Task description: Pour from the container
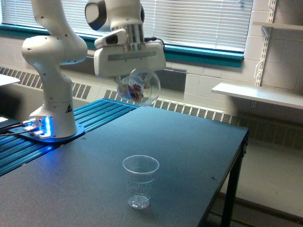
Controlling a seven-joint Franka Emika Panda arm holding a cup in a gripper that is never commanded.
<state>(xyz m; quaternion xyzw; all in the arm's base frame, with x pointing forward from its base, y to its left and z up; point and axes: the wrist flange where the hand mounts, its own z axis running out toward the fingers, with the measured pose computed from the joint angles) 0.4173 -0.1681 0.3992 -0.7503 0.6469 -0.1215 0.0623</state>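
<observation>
The raised arm's tool (137,86) grips the container (138,87), tipped sideways.

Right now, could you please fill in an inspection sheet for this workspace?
Surface: dark table, bare apart from one cup; ribbed blue strip along the edge by the arm base.
Job's things: round clear cup held in the air, tipped on its side, reddish and pale bits inside; tapered clear cup upright on the table below, dark specks on it.
Clutter: nothing seen.
Tool: tool closed on the round cup, above the table and further back than the tapered cup.
Cables: dark leads by the lit arm base.
Surroundings: window blinds, wall shelves, block wall.
</observation>
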